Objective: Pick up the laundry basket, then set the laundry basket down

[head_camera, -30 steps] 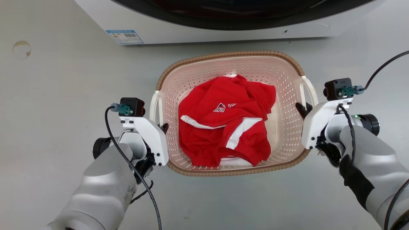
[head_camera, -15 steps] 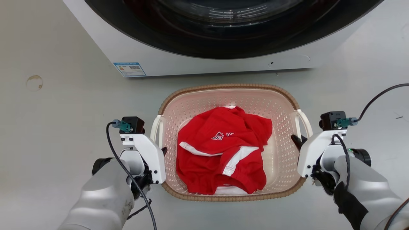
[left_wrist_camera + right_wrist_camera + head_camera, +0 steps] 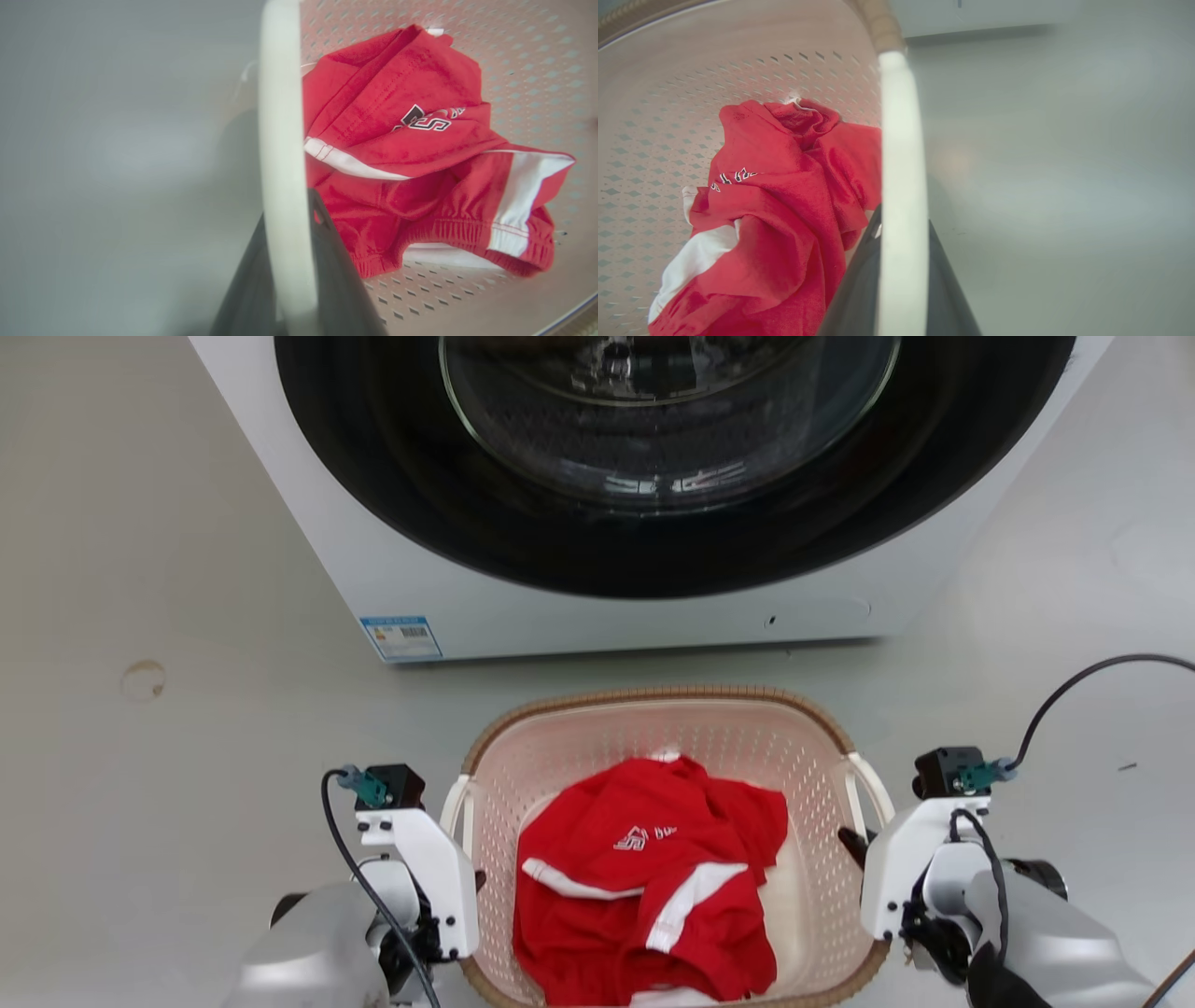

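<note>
Laundry basket (image 3: 653,694) is being lifted just in front of the washer (image 3: 653,621), with red clothes (image 3: 653,887) bunched in the bottom. It's just off the floor (image 3: 140,803). Left gripper (image 3: 287,212) is pinching the white left handle (image 3: 279,116), one dark finger on each side. Right gripper (image 3: 903,221) is doing the same on the right handle (image 3: 901,140), jaws clamped around the white bar. Both arms sit tight against the basket's sides.

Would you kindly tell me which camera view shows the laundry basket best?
The head view: the laundry basket shows nearly whole, brown rim and both white handles. Each wrist view gives one handle close up and part of the perforated inner wall.
</note>
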